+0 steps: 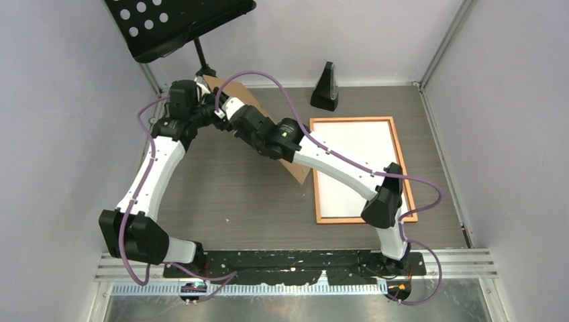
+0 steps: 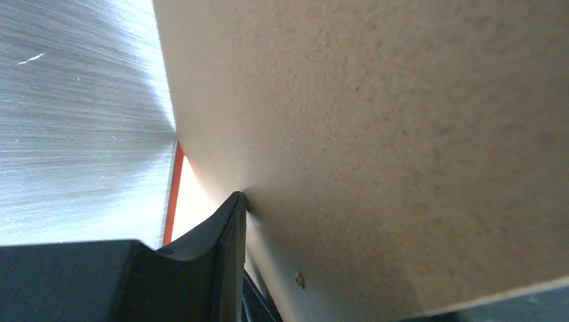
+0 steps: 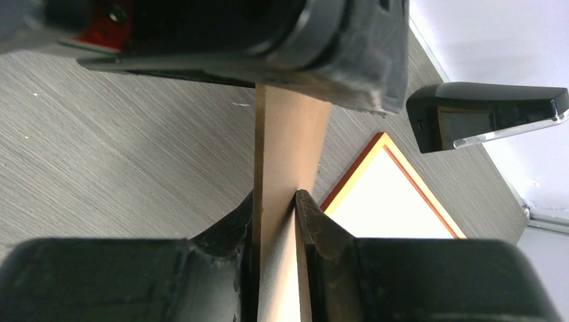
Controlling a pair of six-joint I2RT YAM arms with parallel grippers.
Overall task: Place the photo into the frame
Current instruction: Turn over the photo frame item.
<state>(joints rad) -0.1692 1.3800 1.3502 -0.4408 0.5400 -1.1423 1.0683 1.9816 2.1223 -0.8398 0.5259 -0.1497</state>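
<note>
Top external: backing board (image 1: 300, 172) beside frame (image 1: 352, 119).

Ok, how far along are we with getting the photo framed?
Looks done: a white sheet, possibly the photo face down, lies inside the frame. In hand: the brown backing board is held up, pinched by the right tool, the left tool touching it. Left: lay the board over the frame.
</note>
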